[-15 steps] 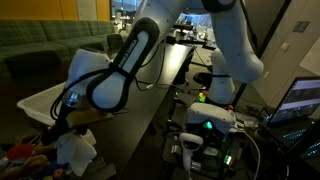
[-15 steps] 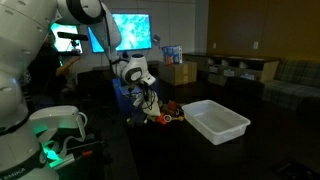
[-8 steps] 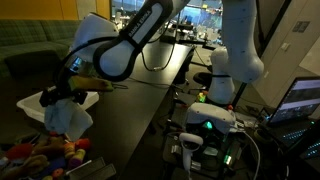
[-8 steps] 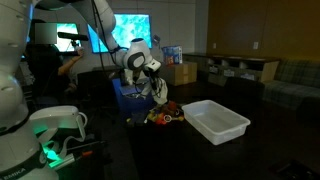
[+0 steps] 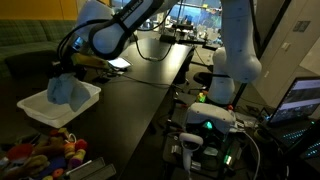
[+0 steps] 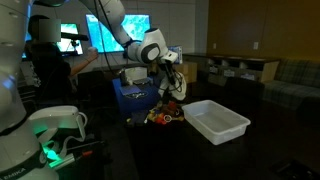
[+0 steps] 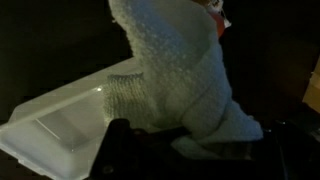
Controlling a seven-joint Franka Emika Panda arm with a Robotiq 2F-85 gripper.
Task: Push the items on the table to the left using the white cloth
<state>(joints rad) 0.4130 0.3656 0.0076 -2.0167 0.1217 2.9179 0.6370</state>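
gripper: jaws clamping tight on the top of the white cloth and nothing else, holding it in the air at the middle left of the frame.
white cloth: hanging bunched and limp under the jaws, not touching the table; filling the centre of the wrist view.
white bin: sitting under the cloth in an exterior view, just beside the heap; where the cloth is going.
items: lying heaped at the lower left of the frame, red, orange, yellow and dark pieces touching; in an exterior view sitting low, beside the bin.
table: dark glossy top, likely letting pieces slide easily.
step, as judged: cloth being lifted and carried over the white bin; heap not yet cleared leftward.
doing it well, as judged: lowering until the fabric is pressing flat on the top at the heap's right side, keeping the wrist low so nothing is slipping under, sweeping slowly, steering clear of the bin rim.
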